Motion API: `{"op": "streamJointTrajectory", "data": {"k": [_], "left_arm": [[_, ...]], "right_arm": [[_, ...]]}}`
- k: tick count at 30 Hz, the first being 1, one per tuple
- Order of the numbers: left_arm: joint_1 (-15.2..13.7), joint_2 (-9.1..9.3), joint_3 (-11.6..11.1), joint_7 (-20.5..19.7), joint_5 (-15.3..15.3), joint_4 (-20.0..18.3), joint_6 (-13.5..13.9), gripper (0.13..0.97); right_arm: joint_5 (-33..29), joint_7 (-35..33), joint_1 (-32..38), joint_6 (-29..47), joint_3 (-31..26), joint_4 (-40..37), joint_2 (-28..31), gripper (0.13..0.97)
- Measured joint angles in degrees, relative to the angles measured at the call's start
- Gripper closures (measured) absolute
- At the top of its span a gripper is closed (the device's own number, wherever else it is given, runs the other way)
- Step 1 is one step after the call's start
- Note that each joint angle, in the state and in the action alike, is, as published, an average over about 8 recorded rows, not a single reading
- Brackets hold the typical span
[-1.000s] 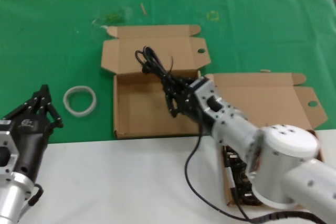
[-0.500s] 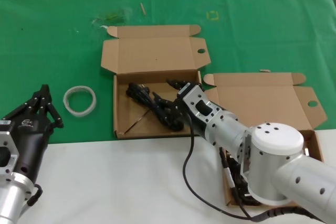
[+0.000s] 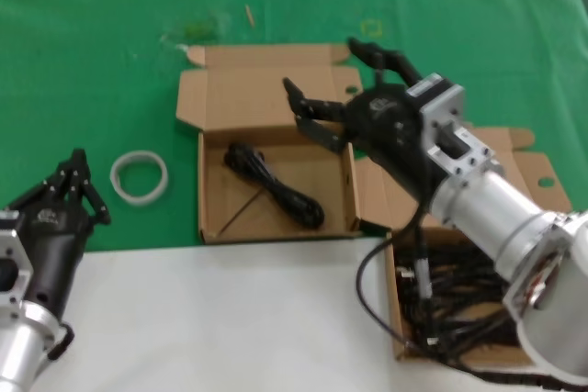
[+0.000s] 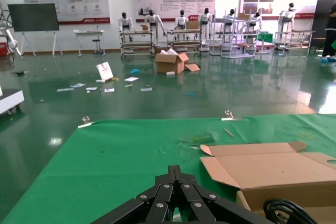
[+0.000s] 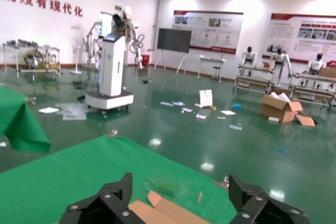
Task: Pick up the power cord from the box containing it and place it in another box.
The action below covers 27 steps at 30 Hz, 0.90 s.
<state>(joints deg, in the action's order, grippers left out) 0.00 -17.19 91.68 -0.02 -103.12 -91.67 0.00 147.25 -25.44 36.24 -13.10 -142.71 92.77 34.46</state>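
Observation:
The power cord (image 3: 274,186), a slim black hank, lies slantwise on the plain floor of the other box (image 3: 220,218), and nothing touches it. A bit of it shows in the left wrist view (image 4: 283,211). My right gripper (image 3: 323,67) is open and empty, raised above the back of that box near its folded-back lid (image 3: 266,87); its jaws stand wide apart in the right wrist view (image 5: 179,182). The box containing the heap of black cords (image 3: 396,305) is at the front right, under my right arm. My left gripper (image 3: 78,167) is shut and parked at the front left, its tip showing in the left wrist view (image 4: 175,170).
A white tape ring (image 3: 140,174) lies on the green cloth left of the open box. The right box's lid (image 3: 528,170) lies folded back behind it. The table's white front strip (image 3: 211,319) runs along the near edge.
My right gripper has let go of the cord in the left box, opened, and risen back and to the right. The cord now lies flat on the box floor. The left arm has not moved.

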Motion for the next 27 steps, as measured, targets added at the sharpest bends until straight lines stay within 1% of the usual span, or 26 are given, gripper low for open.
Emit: {"op": "streamJointTrajectory", "data": {"k": [3, 7, 11, 14, 19, 23, 27], "left_arm": [[0.0, 0.00, 0.0, 0.0, 0.0, 0.0, 0.0, 0.957], [0.0, 0.00, 0.0, 0.0, 0.0, 0.0, 0.0, 0.953], [0.0, 0.00, 0.0, 0.0, 0.0, 0.0, 0.0, 0.943], [0.0, 0.00, 0.0, 0.0, 0.0, 0.0, 0.0, 0.938], [0.0, 0.00, 0.0, 0.0, 0.0, 0.0, 0.0, 0.886], [0.0, 0.00, 0.0, 0.0, 0.0, 0.0, 0.0, 0.855], [0.0, 0.00, 0.0, 0.0, 0.0, 0.0, 0.0, 0.780]], "right_arm": [[-0.8, 1.5, -1.9, 0.0, 2.3, 3.7, 2.1, 0.498], [-1.6, 2.2, -2.8, 0.1, 3.4, 4.5, 2.3, 0.395], [-3.1, 3.0, -4.0, 0.6, 5.2, 4.2, 1.5, 0.395], [-4.5, 3.8, -5.1, 1.0, 6.8, 4.0, 0.8, 0.337], [-7.3, 5.3, -7.3, 1.9, 9.8, 3.6, -0.4, 0.240], [-9.6, 6.6, -9.1, 2.6, 12.4, 3.3, -1.5, 0.207], [-11.9, 7.8, -10.9, 3.3, 15.0, 3.1, -2.5, 0.163]]}}
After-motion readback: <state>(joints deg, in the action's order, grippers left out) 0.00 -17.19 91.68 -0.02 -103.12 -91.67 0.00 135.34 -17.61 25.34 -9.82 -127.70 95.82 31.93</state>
